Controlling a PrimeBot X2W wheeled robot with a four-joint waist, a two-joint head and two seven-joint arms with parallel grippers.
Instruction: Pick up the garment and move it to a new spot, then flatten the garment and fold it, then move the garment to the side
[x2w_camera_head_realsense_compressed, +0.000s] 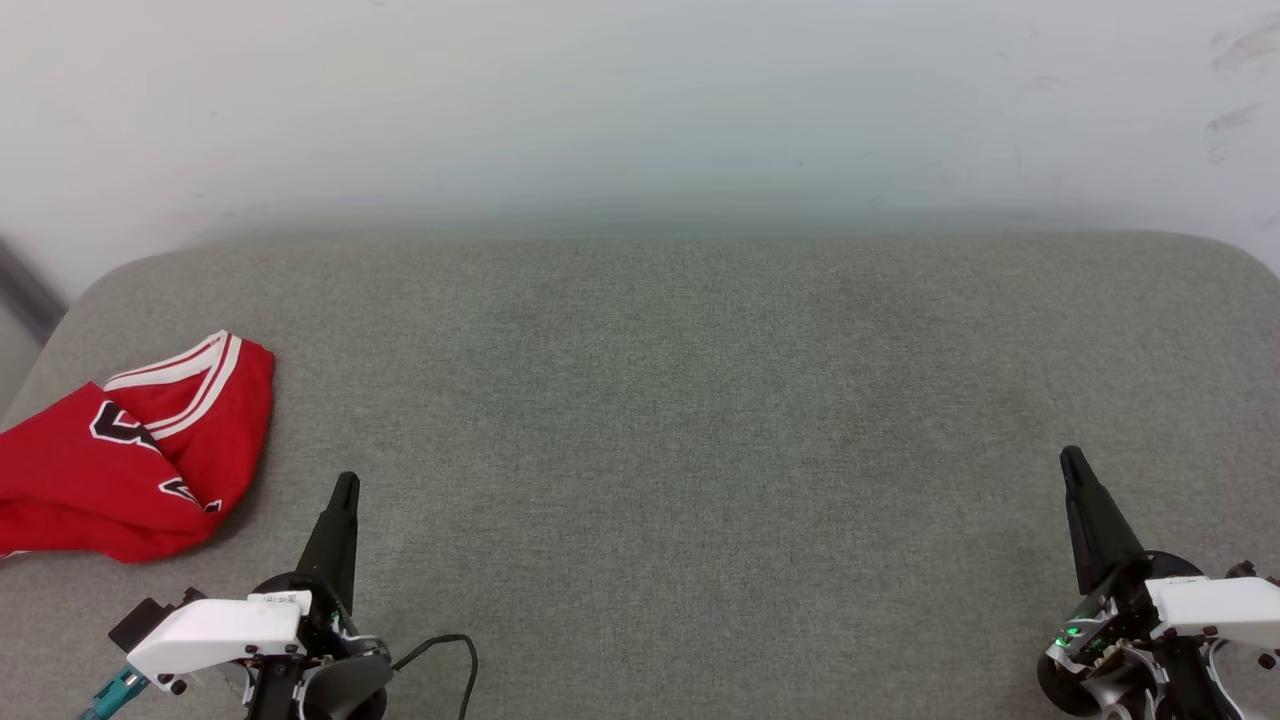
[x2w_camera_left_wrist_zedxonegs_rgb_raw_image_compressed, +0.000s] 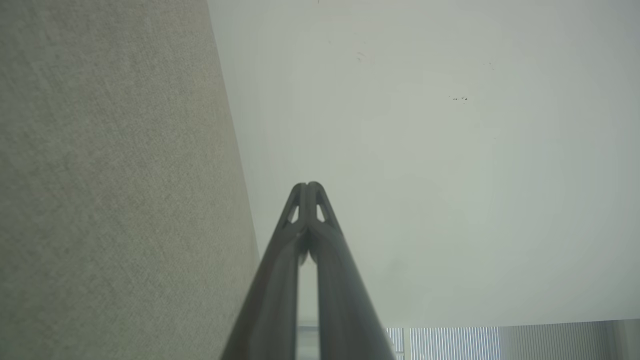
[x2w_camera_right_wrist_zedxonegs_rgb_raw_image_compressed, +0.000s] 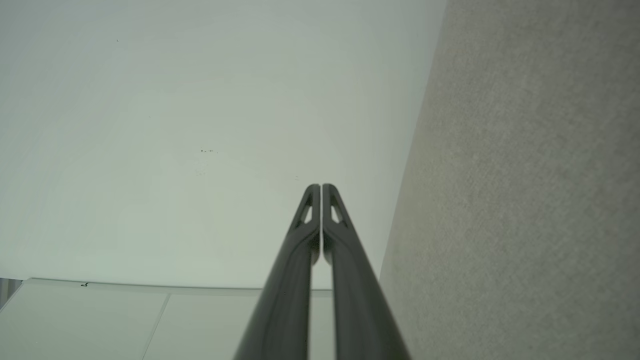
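The garment (x2w_camera_head_realsense_compressed: 130, 450), a red jersey with white-and-red striped trim and black white-edged letters, lies bunched at the left edge of the grey cushioned surface (x2w_camera_head_realsense_compressed: 680, 420), partly cut off by the head view's border. My left gripper (x2w_camera_head_realsense_compressed: 345, 485) is shut and empty, its tips a short way right of the garment's near edge and not touching it. Far off at the lower right, my right gripper (x2w_camera_head_realsense_compressed: 1070, 460) is shut too, holding nothing. Each wrist view shows its own fingers pressed together, the left gripper (x2w_camera_left_wrist_zedxonegs_rgb_raw_image_compressed: 307, 186) and the right gripper (x2w_camera_right_wrist_zedxonegs_rgb_raw_image_compressed: 320, 187), both pointing at the pale wall.
A white wall (x2w_camera_head_realsense_compressed: 640, 110) runs behind the surface's far edge. The surface's rounded left corner (x2w_camera_head_realsense_compressed: 90, 290) drops off near the garment. A black cable (x2w_camera_head_realsense_compressed: 450, 645) loops by my left wrist. Bare grey fabric spreads between the two grippers.
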